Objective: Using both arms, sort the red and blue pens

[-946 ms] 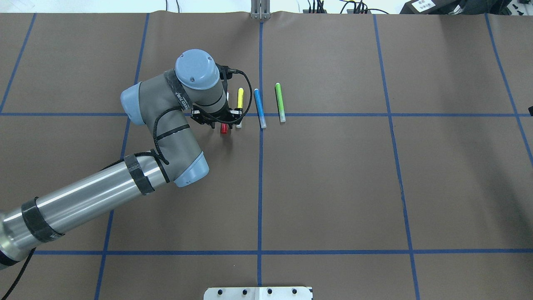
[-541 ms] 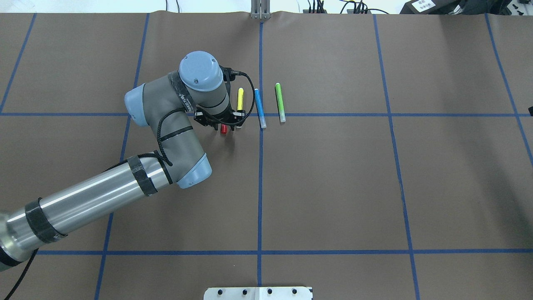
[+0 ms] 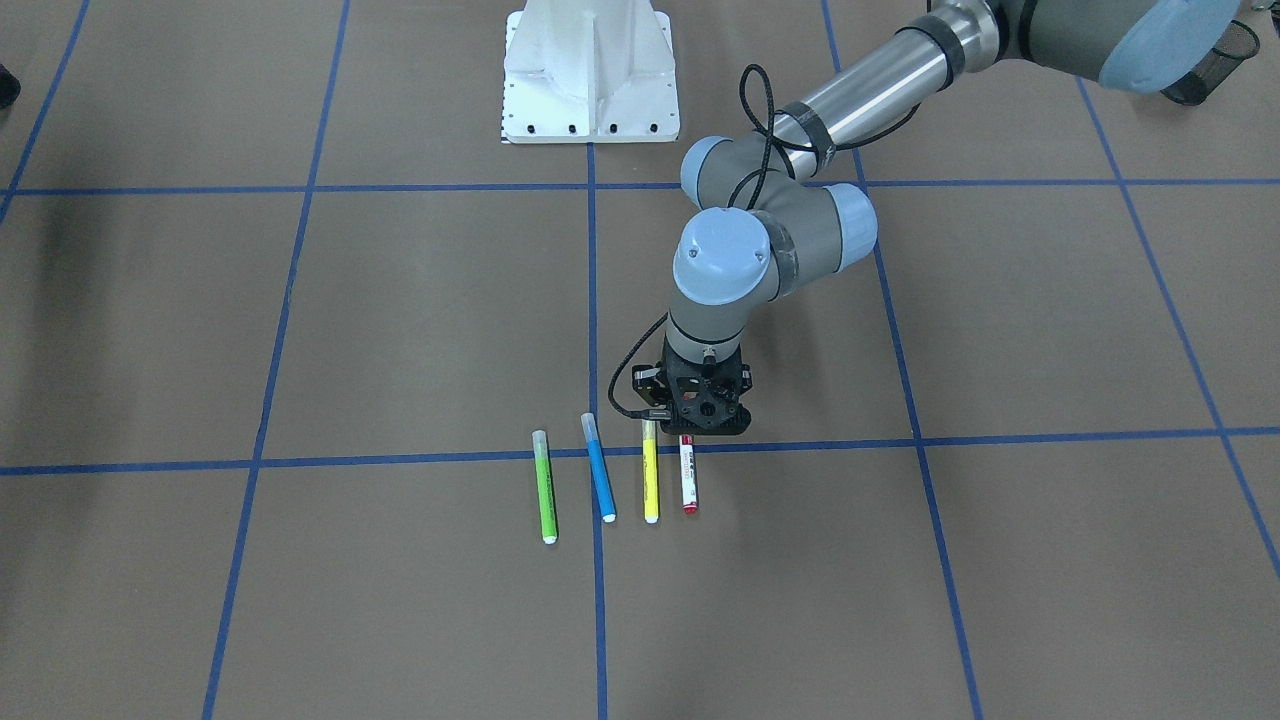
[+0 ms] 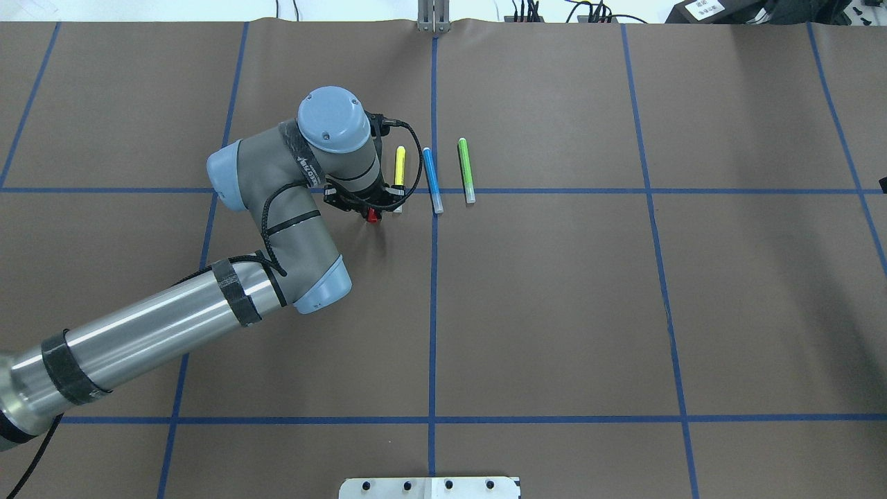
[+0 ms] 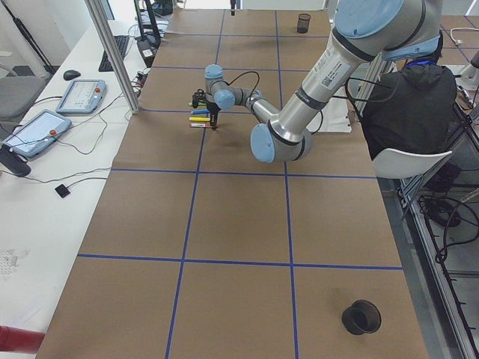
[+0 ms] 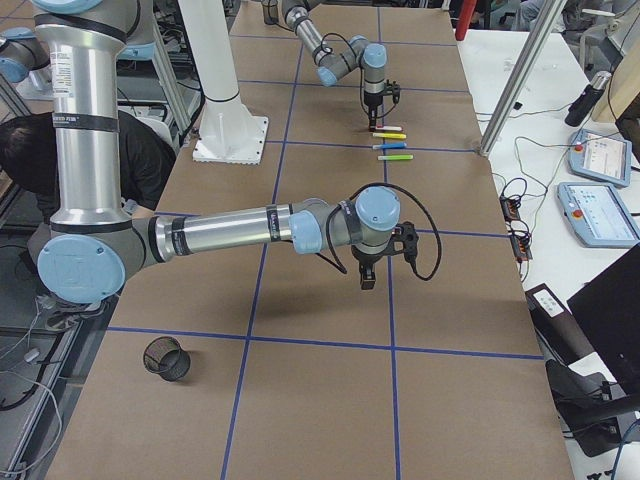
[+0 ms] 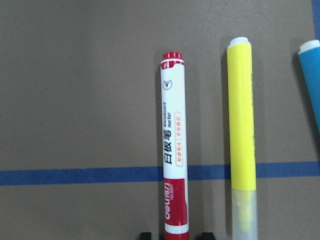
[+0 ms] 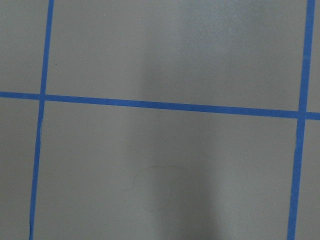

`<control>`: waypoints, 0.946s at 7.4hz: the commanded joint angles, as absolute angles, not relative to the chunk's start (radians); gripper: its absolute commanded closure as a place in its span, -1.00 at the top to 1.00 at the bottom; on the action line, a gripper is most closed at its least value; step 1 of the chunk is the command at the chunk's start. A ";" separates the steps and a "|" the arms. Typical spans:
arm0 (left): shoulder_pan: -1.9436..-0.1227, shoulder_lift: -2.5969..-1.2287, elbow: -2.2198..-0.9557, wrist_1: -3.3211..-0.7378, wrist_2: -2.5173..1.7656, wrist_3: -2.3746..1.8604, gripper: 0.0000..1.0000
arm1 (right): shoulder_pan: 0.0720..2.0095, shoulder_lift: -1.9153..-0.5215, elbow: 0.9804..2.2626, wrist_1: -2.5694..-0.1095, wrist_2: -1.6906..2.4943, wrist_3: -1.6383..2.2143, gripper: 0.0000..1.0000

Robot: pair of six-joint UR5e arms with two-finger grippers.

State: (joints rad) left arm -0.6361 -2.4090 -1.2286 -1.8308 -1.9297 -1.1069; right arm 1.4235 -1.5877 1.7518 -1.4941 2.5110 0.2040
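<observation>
Left tool [image 7: 176,236] straddles the red marker [image 7: 173,150] at its cap, jaws narrowly parted, not yet clamped, evidently lined up for a pick. Marker lies flat on the counter [image 4: 554,312]; yellow pen [image 7: 241,125] at 3 o'clock, blue pen [image 4: 432,177] beyond. Right tool [image 6: 367,281]: state cannot be told.

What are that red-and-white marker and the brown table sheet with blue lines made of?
The marker looks like smooth, slightly glossy plastic with crisp print on it. The brown sheet seems matte paper: no glare, a faint crease mark. The blue lines are probably stuck-on tape.
</observation>
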 commanded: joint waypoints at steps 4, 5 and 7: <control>-0.762 -2.373 -1.427 -1.679 -2.053 -1.112 -1.00 | 1.424 -1.566 1.770 -1.494 2.516 0.202 1.00; -0.820 -2.320 -1.501 -1.658 -2.103 -1.094 -1.00 | 1.424 -1.525 1.770 -1.496 2.516 0.204 1.00; -0.911 -2.237 -1.558 -1.635 -2.143 -0.934 -1.00 | 1.390 -1.441 1.775 -1.502 2.513 0.254 1.00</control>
